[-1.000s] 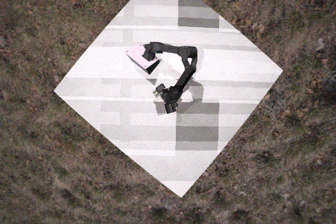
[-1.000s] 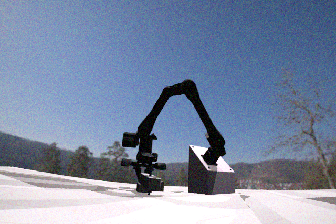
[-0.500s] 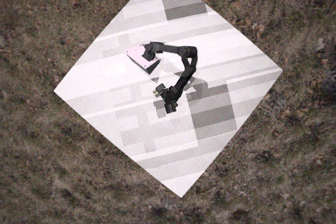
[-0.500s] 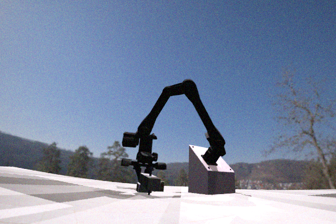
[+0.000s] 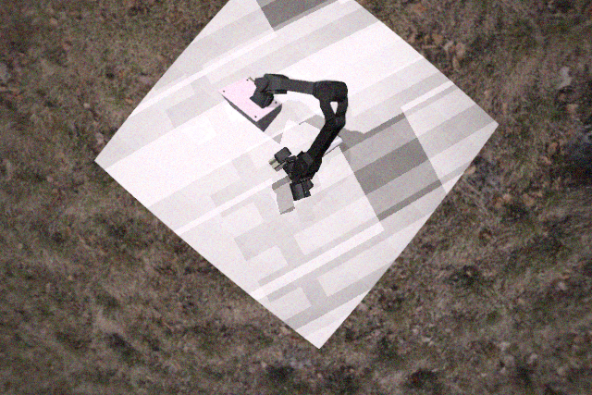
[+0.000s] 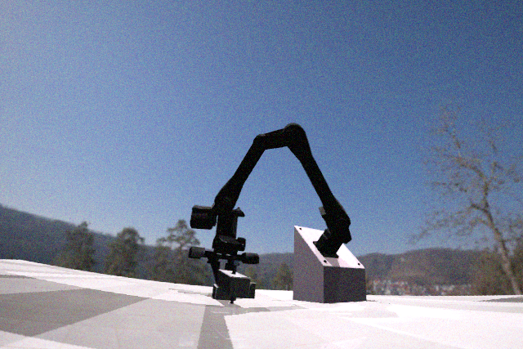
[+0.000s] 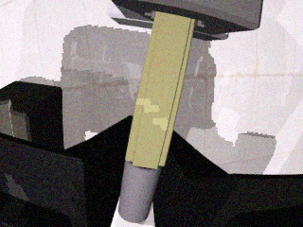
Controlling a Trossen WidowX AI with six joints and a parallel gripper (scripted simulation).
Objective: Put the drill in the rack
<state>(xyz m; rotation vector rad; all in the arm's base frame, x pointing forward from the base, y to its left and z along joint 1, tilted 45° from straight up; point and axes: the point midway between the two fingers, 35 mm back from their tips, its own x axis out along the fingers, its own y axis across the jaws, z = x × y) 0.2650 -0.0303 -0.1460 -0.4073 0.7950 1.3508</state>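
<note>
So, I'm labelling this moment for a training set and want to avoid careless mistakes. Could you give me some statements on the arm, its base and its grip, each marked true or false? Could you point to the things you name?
1. The arm (image 5: 330,92) (image 6: 293,134) is stretched out straight. False: it arches up and bends back down.
2. The base block (image 5: 236,89) (image 6: 344,284) has a sloping top. True.
3. The end effector (image 5: 293,168) (image 6: 233,288) (image 7: 144,127) is open, with nothing between its fingers. False: it is shut on the yellow piece (image 7: 163,90).
4. The yellow piece has a rounded grey end (image 7: 139,194). True.
5. The end effector points up at the sky. False: it points downward, low over the surface.
</note>
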